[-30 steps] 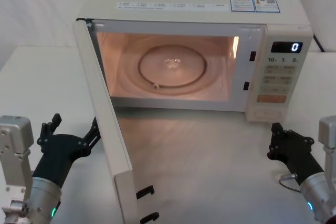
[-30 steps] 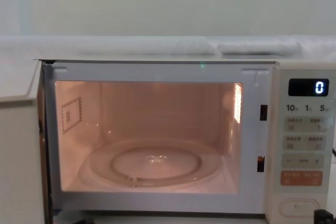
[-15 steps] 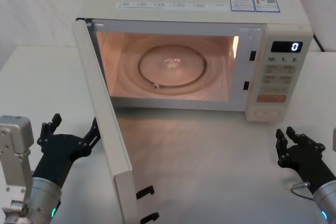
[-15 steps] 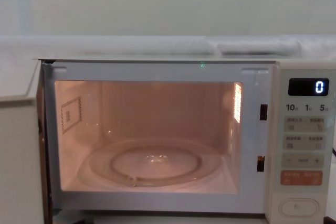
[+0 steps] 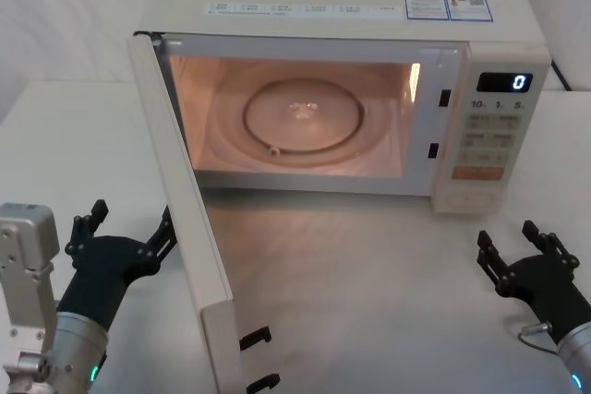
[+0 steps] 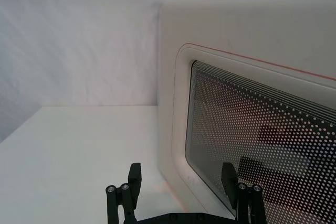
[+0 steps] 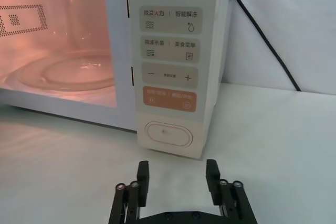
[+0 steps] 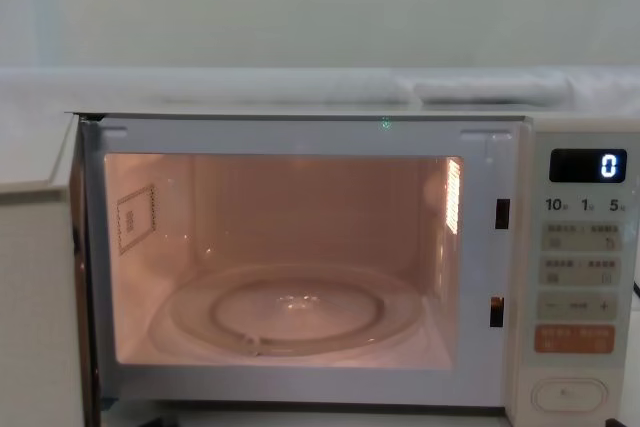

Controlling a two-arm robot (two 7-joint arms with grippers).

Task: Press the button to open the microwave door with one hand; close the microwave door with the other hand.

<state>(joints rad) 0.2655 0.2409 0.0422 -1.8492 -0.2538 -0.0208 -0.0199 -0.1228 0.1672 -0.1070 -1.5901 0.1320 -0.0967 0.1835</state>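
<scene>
- The wide cream plastic microwave door [image 5: 185, 219] with its dark dotted glass window stands swung far open on its left hinge, reaching out from the oven toward me, so the lit cavity and its round glass turntable [image 5: 303, 117] are exposed; judging from that, the opening half of the task is done and the closing half is what remains.
- My left end effector [image 5: 125, 239], black and blocky with notched fingers, hovers low over the white tabletop [image 5: 65, 136], just beside the door's outer face and well short of its free edge; its fingers are spread apart and grip nothing.
- In the left wrist view the window pane [image 6: 262, 145] lies directly ahead of those fingertips [image 6: 229, 178], close, though I cannot tell whether one touches it.
- The relation that counts: the door lies to the right of my left end effector, its long axis running from the hinge out toward me, so a push to the right and then away from me should swing it shut. This arm is clearly the nearer one.
- My right end effector [image 5: 524, 263] hangs above the tabletop in front of the narrow control panel, fingers apart and empty, facing the large cream pill-shaped button [image 7: 168, 134] but clear of it.
</scene>
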